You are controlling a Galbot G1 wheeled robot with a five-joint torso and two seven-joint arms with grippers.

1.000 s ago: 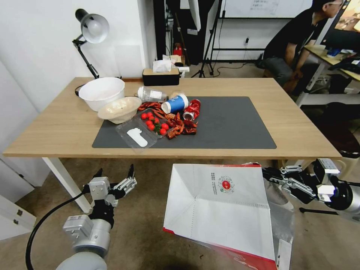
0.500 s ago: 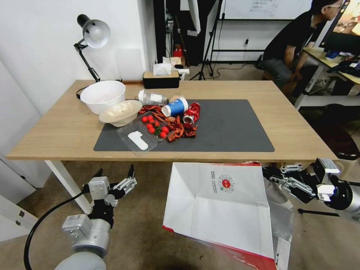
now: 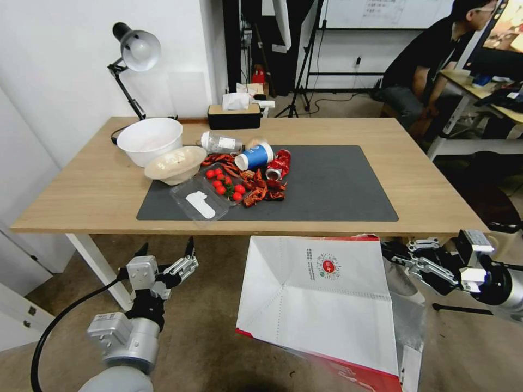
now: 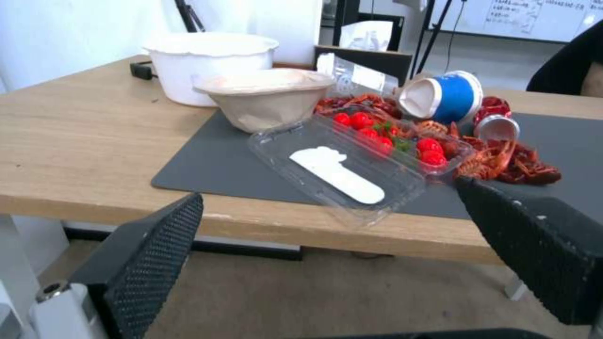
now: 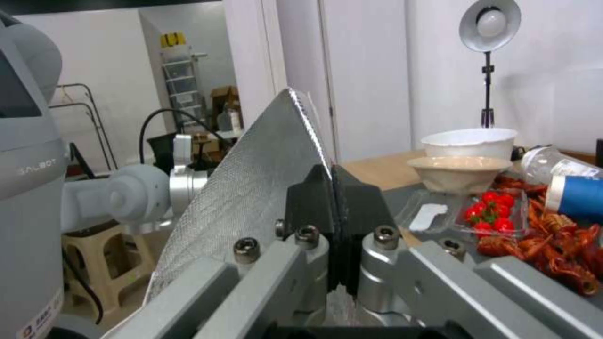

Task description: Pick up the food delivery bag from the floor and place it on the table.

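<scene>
The right hand (image 3: 393, 253) grips the bag's (image 3: 318, 299) foil edge, below the tabletop (image 3: 87, 185). The left hand (image 3: 166, 256) hangs released beside the bag.

Bag (image 3: 321, 305) bottom corner cut off by head view's lower edge; right gripper (image 3: 393, 255) tips hidden behind bag's side; logo text too small to read

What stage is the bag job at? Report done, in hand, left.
Done: the bag is off the floor, with the right gripper shut on its foil-lined edge. In hand: the bag hangs below and in front of the table edge. The left gripper is open, low beside the table leg. Left: setting the bag on the table; none of it rests there yet.
</scene>
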